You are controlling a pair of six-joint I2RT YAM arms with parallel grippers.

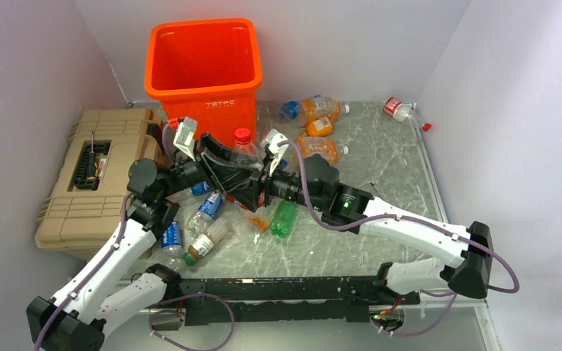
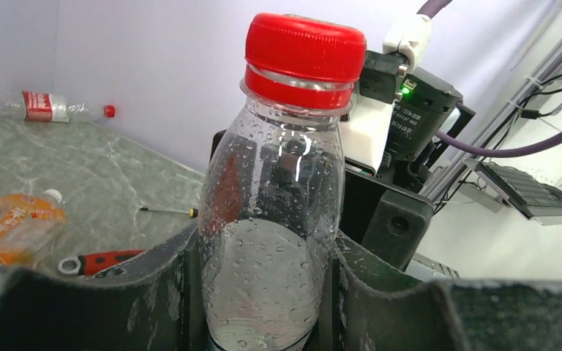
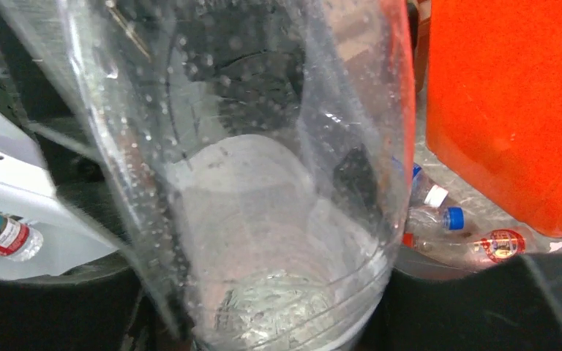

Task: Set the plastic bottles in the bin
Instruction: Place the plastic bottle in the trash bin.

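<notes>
Clear red-capped bottle (image 2: 274, 219) clamped in left fingers (image 2: 154, 292), right fingers (image 3: 497, 303) around it, grip unclear

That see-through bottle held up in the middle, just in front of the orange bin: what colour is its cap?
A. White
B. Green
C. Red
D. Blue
C: in the left wrist view, the clear bottle gripped between the left arm's fingers is topped by a bright red cap. The view from above shows the same red cap.
</notes>
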